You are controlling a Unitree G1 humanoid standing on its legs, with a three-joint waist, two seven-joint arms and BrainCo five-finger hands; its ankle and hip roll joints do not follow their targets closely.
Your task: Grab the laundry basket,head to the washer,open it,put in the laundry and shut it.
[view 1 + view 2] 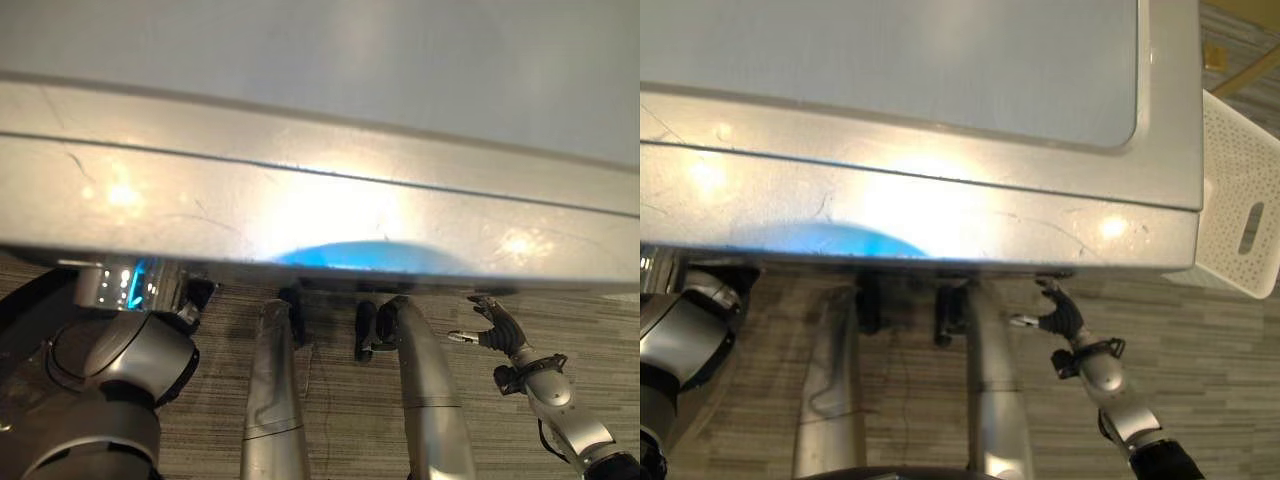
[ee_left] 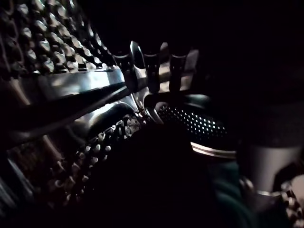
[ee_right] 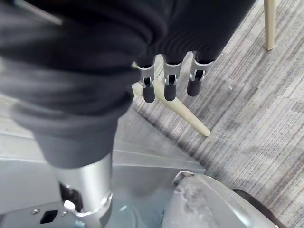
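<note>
Striped grey carpet (image 1: 1200,330) under us, and the washer (image 1: 940,120) top takes up the head views: silver casing, pale lid panel. Left eye view: right hand (image 1: 497,330) hangs free below the washer's front edge, fingers loosely spread, holding nothing. Right eye view: white perforated laundry basket (image 1: 1240,215) sits on the floor beside the washer's right side. Left wrist view: dark, left hand (image 2: 152,71) fingers lie against a perforated drum wall (image 2: 61,42); we can't tell whether they grip anything. Right wrist view: relaxed fingers (image 3: 168,88) over carpet. Judgement: loading step; release deep in the drum, withdraw clear of the rim. No legible writing.
</note>
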